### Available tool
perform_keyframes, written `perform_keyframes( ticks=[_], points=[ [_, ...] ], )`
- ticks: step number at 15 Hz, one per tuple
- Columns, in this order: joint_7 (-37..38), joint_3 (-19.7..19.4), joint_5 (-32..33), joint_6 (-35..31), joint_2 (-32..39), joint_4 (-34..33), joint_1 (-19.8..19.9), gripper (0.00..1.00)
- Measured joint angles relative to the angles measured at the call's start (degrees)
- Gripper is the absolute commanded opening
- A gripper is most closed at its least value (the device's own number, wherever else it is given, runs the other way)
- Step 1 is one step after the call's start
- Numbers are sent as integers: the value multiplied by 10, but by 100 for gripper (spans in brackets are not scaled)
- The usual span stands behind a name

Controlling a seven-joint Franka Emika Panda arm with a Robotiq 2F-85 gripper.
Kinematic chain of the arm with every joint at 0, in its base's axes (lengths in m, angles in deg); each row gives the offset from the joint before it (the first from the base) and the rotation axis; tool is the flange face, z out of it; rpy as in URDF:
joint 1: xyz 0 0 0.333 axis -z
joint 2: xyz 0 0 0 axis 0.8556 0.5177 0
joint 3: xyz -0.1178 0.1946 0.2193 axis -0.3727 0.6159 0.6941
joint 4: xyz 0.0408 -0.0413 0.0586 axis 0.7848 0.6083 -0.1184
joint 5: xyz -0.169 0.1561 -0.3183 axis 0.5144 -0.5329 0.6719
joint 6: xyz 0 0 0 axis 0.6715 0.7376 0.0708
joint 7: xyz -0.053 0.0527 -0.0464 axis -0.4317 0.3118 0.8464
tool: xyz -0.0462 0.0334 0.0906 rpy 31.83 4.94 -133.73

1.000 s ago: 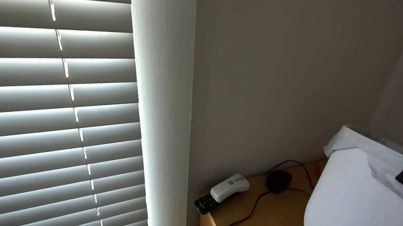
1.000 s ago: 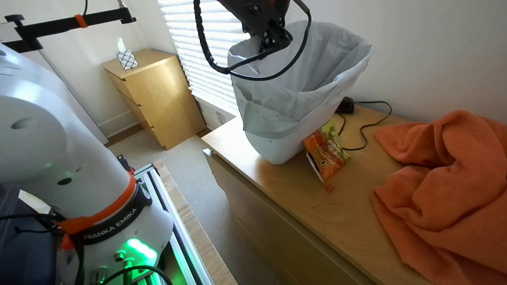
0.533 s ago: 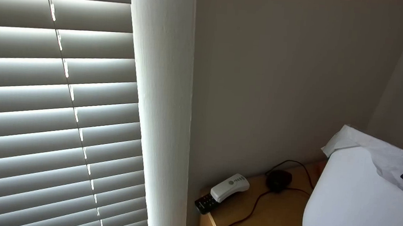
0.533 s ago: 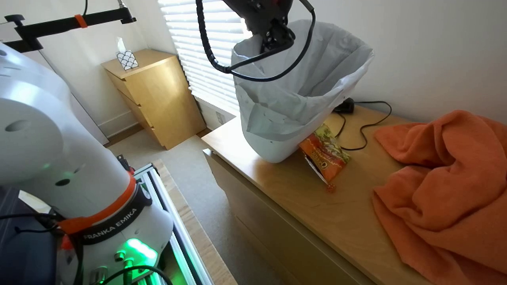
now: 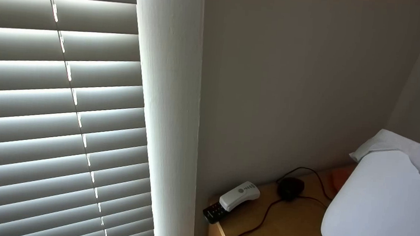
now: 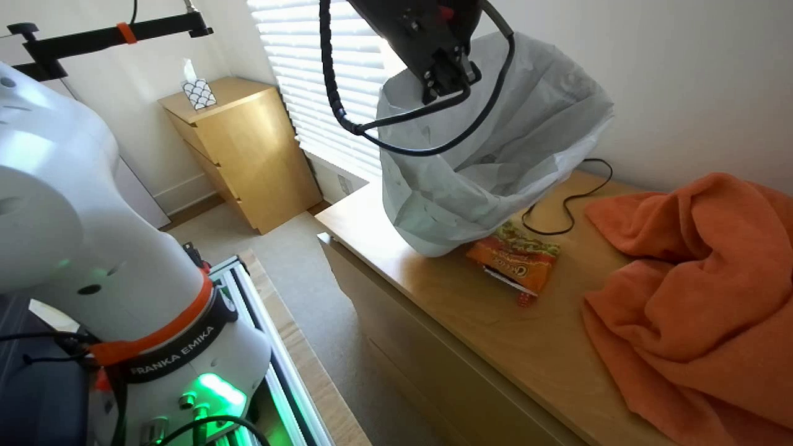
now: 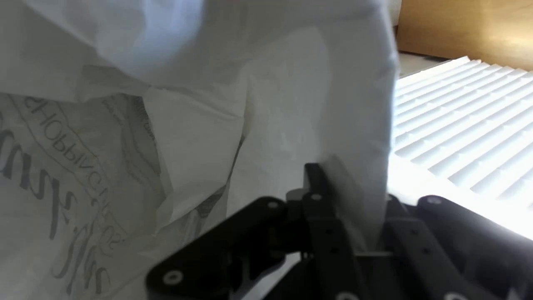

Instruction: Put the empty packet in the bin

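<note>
Far left in an exterior view, at 8 o'clock from the action, stands the robot arm [image 6: 59, 186], base glowing green; past it the blinds [image 6: 297, 80] glare white. Next the wrist cable [image 6: 334, 96], slung across the mouth of the bin [image 5: 378, 214]: one twist and it could snag. And here's the grip! In the wrist view the gripper [image 7: 354, 193] straddles the rim, fingers [image 7: 322, 208] clamped on it, one inside, one outside, the thin liner [image 6: 533, 111] pinched between. There's the danger: that film, slippery I'd guess, could slide or tear, and the bin, leaning toward 1 o'clock, drops or rolls. Whether its bottom bears on the wooden top [image 6: 551, 337], I can't tell.

Just below, between 5 and 6 o'clock from the bin's mouth, there's the packet [image 6: 517, 257], orange and green, outside the bin, lying on the wood, its upper edge lost behind the bin. Touching? Can't say. The likely plan, I'd judge, is tipping the bin to scoop it in, but a shove could send the packet toward the front edge at 7 o'clock. A red bit [image 6: 525, 300] shows at its lower edge, too small to name; it might get left behind. Far right, at 3 o'clock, the orange cloth [image 6: 700, 297] lies heaped: tip too far that way and it could bunch against the rim.
</note>
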Motion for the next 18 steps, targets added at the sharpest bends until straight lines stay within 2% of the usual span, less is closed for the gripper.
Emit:
perform_keyframes(
  ticks=[3,7,14,18],
  points=[
    [0,-6,-1,0,4,-2,17,3],
    [-6,-14,-13,2,9,-2,18,3],
    [-47,-32,-54,56,34,-6,18,3],
    [-60,-32,-58,64,45,-15,25,3]
  ],
)
